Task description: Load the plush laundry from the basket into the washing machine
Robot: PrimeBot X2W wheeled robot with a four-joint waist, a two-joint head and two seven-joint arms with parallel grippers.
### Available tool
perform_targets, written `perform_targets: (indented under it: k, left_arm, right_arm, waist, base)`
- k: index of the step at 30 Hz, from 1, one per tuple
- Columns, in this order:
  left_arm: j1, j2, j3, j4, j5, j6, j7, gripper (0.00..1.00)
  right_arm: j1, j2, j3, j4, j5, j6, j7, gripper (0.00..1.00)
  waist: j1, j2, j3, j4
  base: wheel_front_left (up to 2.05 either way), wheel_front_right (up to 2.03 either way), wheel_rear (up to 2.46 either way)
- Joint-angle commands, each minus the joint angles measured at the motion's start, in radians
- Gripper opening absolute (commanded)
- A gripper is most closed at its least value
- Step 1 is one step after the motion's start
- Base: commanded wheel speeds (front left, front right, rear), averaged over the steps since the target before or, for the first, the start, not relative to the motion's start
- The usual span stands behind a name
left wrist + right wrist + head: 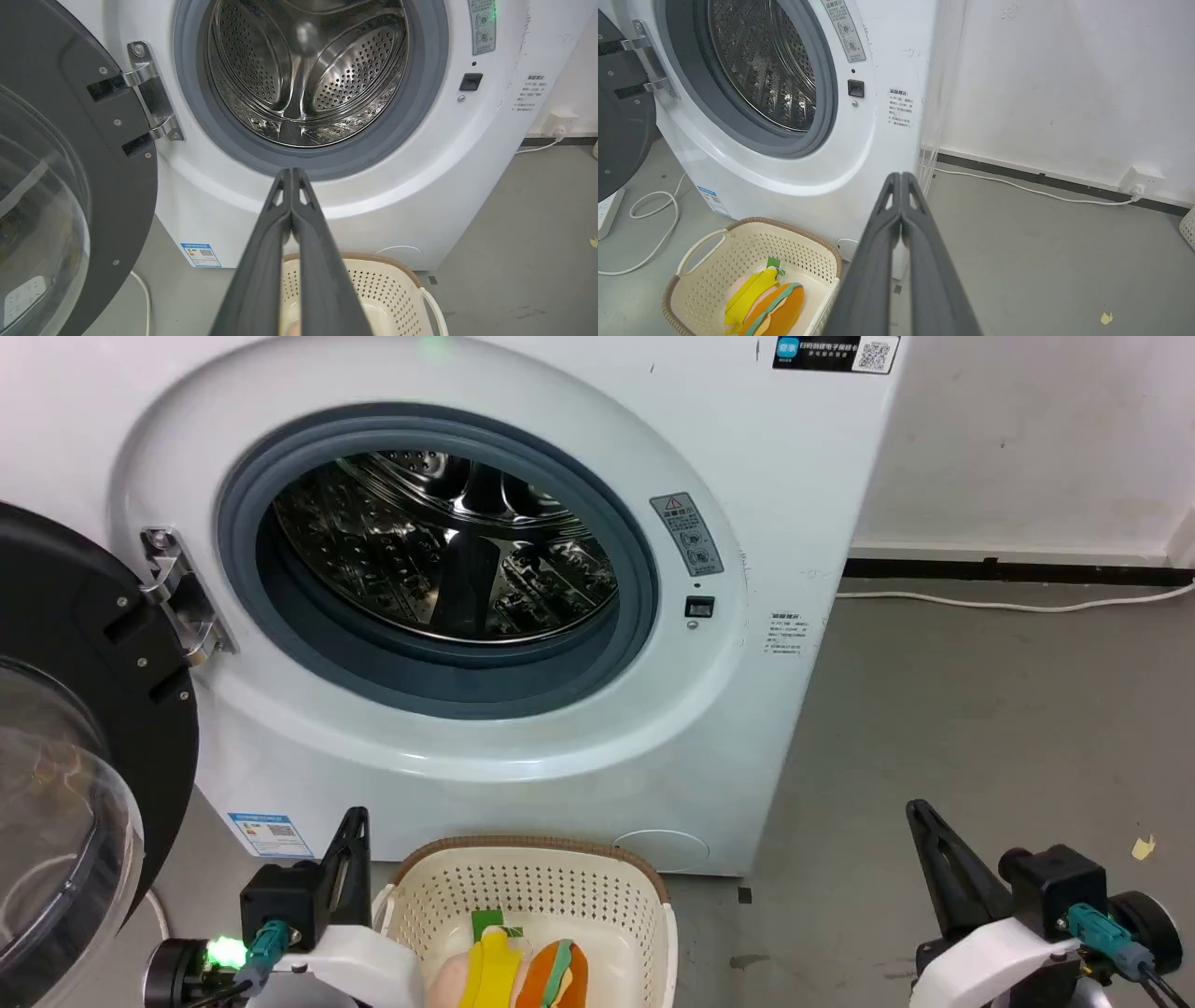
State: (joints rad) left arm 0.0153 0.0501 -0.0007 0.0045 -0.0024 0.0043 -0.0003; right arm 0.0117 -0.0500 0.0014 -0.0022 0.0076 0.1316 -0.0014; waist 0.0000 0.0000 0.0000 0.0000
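The cream basket (pixel 523 887) (pixel 383 289) (pixel 710 261) stands on the floor right before the white washing machine (pixel 523 747) (pixel 420 186) (pixel 794 177). Inside it the yellow-and-beige plush (pixel 487 971) (pixel 749 291) and the orange burger plush (pixel 560 975) (pixel 777 310) lie side by side. The porthole is open onto the shiny drum (pixel 448 546) (pixel 303 70) (pixel 761 65), with the black-framed glass door (pixel 65 784) (pixel 60 186) swung to the left. My left gripper (pixel 355 821) (pixel 291 173) is shut, just left of the basket. My right gripper (pixel 920 812) (pixel 900 177) is shut, over bare floor to the right.
A white cable (pixel 1008 605) (pixel 1017 186) runs along the dark skirting at the right to a wall socket (pixel 1141 179). Another white cable (pixel 654 214) loops on the floor under the door, beside a power strip (pixel 607 212). A paper scrap (pixel 1144 847) lies on grey floor.
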Motion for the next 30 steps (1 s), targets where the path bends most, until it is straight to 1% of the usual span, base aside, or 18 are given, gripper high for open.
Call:
perform_targets:
  k: [1,30]
  left_arm:
    - [-0.015,0.0,0.001,-0.005,0.002,-0.004,0.0,0.0]
    - [-0.015,0.0,0.001,-0.005,0.002,-0.004,0.0,0.0]
  right_arm:
    - [-0.012,0.0,-0.001,0.002,-0.008,-0.001,0.001,0.0]
    - [-0.012,0.0,-0.001,0.002,-0.008,-0.001,0.001,0.0]
  waist:
    - [0.0,0.0,0.0,0.0]
    - [0.0,0.0,0.0,0.0]
  base:
    - [0.0,0.0,0.0]
    - [0.0,0.0,0.0]
